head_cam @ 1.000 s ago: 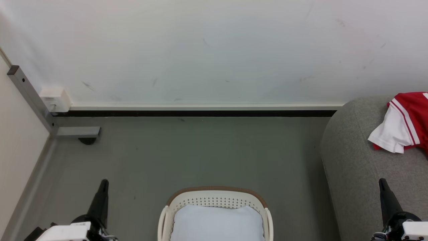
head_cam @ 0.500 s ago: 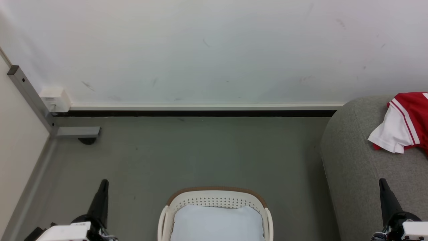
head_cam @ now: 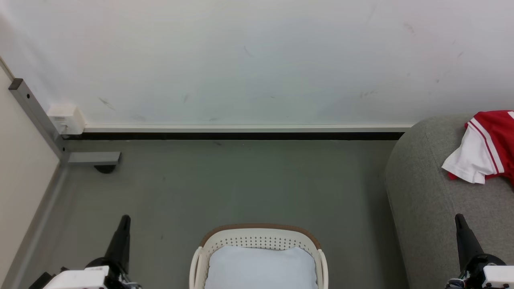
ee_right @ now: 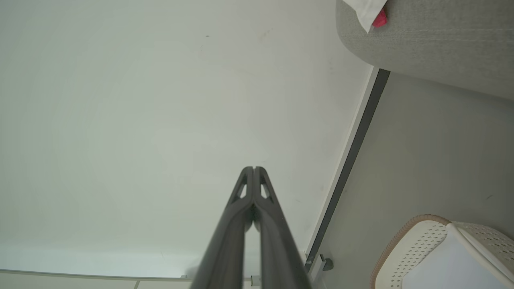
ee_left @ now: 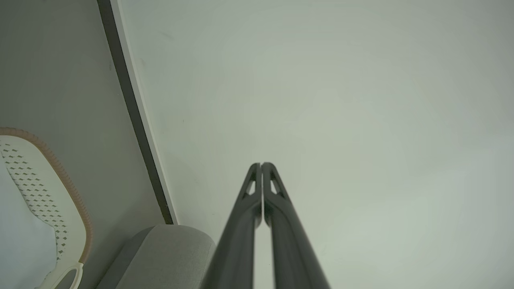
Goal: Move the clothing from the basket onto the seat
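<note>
The red jersey [head_cam: 492,144] with white panels lies crumpled on the light-grey sofa [head_cam: 433,192] at the right edge of the head view; a corner of the jersey [ee_right: 371,12] hangs over the sofa [ee_right: 433,44] in the right wrist view. The cream basket [head_cam: 261,241] with its brown rim stands on the floor at bottom centre, holding only a pale blue-white pillow-like cloth [head_cam: 259,267]. My left gripper [head_cam: 125,218] is shut and empty at lower left, left of the basket. My right gripper [head_cam: 458,218] is shut and empty at lower right, over the sofa's front.
A white wall [head_cam: 257,60] with a dark skirting strip [head_cam: 241,136] runs behind the grey floor [head_cam: 225,184]. A metal frame leg [head_cam: 36,116] and a small white box [head_cam: 66,118] stand in the left corner. The basket [ee_left: 44,192] and sofa end [ee_left: 168,253] show in the left wrist view.
</note>
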Controlling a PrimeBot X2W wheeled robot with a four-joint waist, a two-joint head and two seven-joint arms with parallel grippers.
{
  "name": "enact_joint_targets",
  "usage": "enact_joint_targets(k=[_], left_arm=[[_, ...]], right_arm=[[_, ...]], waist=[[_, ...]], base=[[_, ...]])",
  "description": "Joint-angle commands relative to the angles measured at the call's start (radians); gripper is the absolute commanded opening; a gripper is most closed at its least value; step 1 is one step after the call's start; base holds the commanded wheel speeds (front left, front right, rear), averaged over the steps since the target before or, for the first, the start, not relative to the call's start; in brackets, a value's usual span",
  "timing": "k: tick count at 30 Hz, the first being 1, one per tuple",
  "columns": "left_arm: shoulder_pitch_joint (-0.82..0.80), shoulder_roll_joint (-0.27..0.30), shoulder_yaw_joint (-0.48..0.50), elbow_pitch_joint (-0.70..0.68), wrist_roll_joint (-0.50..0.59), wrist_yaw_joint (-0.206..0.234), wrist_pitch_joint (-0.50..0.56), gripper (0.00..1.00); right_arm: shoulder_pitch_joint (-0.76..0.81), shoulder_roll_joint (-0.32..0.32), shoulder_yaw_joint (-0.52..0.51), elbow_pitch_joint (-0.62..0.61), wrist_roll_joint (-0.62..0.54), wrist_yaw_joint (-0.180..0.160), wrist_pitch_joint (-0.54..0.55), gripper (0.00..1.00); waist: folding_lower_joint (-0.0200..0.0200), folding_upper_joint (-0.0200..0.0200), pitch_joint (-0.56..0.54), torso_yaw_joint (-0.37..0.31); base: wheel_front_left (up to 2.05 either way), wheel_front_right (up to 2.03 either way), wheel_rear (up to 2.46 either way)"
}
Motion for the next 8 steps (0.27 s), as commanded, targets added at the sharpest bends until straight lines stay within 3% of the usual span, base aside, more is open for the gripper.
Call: enact_joint_targets(k=[1,8], left_arm=[[-0.009,0.002,0.002,-0.003,-0.013,-0.005,0.004,0.0],[-0.009,0.002,0.002,-0.003,-0.013,-0.005,0.004,0.0]], right_arm=[[-0.013,-0.008,-0.004,-0.005,0.001,-0.002,0.003,0.0],[-0.013,-0.008,-0.004,-0.005,0.001,-0.002,0.003,0.0]], waist=[[0.0,0.0,0.0,0.0],[0.0,0.0,0.0,0.0]], base=[[0.0,0.0,0.0],[0.0,0.0,0.0]])
